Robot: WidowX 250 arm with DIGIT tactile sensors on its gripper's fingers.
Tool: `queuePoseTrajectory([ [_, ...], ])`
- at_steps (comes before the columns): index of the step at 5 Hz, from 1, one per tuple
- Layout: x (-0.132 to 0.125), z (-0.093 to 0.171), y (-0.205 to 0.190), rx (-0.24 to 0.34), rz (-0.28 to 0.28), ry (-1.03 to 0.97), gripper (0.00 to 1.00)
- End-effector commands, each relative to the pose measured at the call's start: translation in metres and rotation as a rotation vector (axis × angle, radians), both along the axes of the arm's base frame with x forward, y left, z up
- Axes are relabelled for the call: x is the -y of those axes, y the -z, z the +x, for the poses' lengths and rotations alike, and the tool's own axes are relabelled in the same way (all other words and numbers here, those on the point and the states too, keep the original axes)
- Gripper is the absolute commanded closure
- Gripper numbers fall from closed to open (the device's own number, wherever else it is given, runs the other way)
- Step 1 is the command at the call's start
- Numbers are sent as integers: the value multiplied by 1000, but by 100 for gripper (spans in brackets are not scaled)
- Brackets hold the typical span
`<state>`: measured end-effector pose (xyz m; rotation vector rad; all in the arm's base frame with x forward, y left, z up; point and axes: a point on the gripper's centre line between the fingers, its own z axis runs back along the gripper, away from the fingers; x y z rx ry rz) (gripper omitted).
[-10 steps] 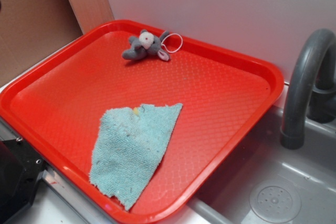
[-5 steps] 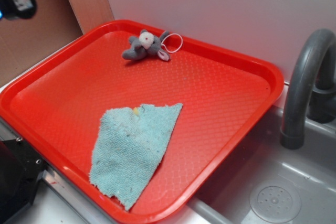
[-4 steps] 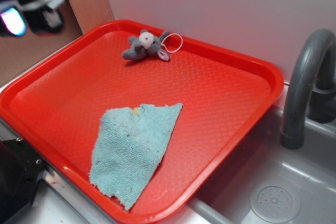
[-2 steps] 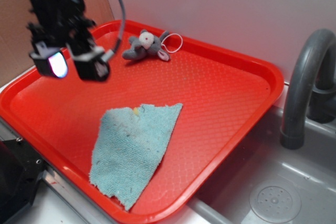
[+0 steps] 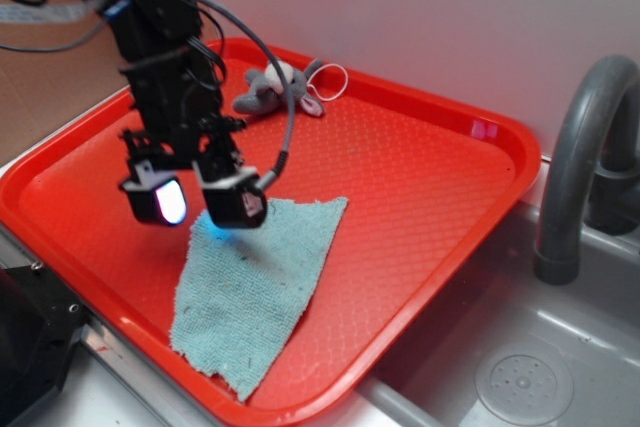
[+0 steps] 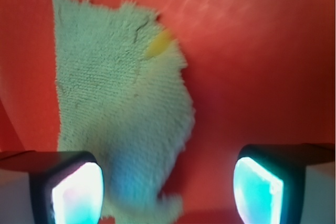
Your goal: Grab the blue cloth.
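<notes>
My gripper (image 5: pixel 196 202) has come down from the back corner and is now hanging wide open, holding nothing, over the blue cloth (image 5: pixel 255 282). The cloth is lying flat at the front of the red tray (image 5: pixel 430 177). It looks soft, light and floppy, so I am aiming to pinch its far frayed edge.

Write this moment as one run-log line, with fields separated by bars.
phase: approach | end effector: open, above the upper edge of blue cloth | cloth: flat on red tray, not gripped | plush mouse: far corner
</notes>
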<state>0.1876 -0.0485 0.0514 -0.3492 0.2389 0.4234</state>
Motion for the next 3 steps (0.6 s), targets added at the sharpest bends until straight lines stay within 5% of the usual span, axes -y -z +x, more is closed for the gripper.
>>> queuePoseTrajectory([
  [1,10,16,15,32,-133,-35,0],
  [2,19,19,19,48,-126,26,100],
  [3,25,17,17,60,-112,53,100],
])
